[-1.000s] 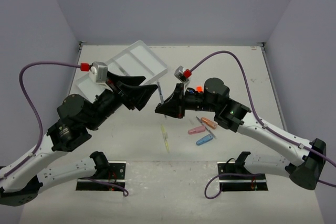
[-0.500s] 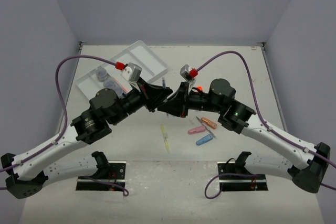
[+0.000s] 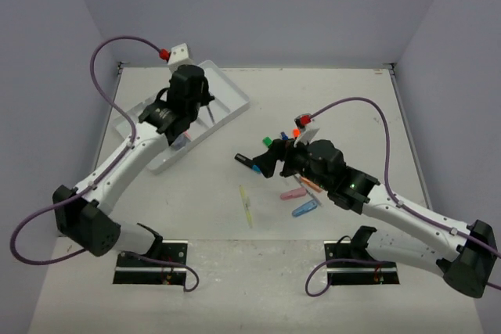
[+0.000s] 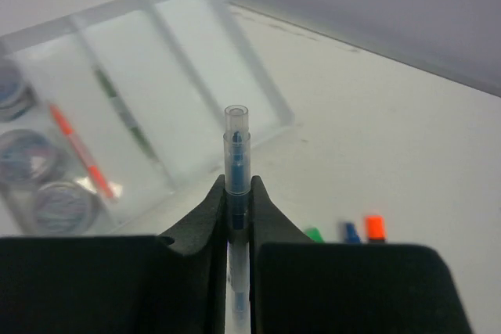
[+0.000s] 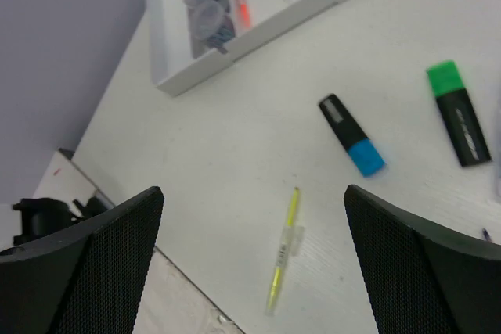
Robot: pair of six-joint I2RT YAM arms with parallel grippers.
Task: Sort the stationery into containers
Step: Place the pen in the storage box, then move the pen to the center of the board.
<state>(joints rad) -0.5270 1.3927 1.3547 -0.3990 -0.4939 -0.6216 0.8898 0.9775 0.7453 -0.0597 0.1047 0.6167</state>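
Now, left gripper pinches a clear, blue-cored pen; right gripper gapes empty.

Top view: we look down from high behind robot, whole worktop framed. Left wrist: we sit close behind left hand, high, facing across tray. Right wrist: lower, tilted down over worktop. All three share tray and green highlighter.
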